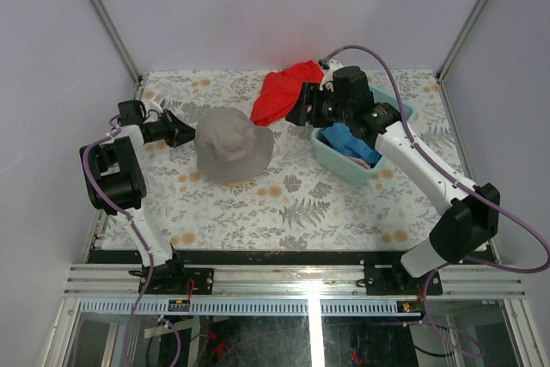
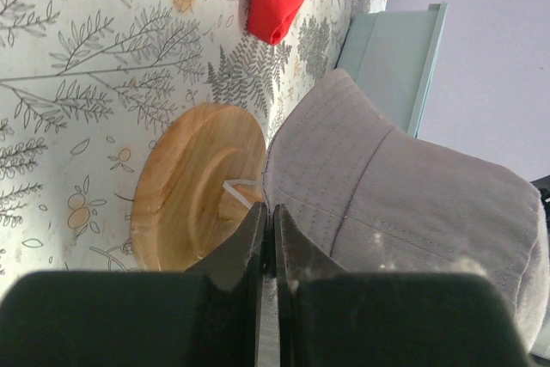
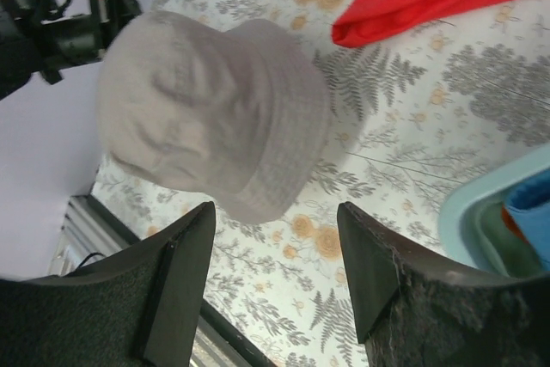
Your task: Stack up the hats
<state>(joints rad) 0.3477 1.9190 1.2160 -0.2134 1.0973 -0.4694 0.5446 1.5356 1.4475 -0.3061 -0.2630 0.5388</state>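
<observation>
A grey hat sits over a round wooden stand left of the table's middle. My left gripper reaches in from the left. In the left wrist view its jaws are pressed together on the edge of the grey hat's brim. A blue hat and a pink hat lie in a teal basin at the right. My right gripper hovers open between the basin and the grey hat, holding nothing. No orange hat shows clearly.
A flat red cloth lies at the back, behind the grey hat and beside the basin. The basin's rim is close to my right fingers. Frame posts stand at the back corners, and a metal rail runs along the near edge.
</observation>
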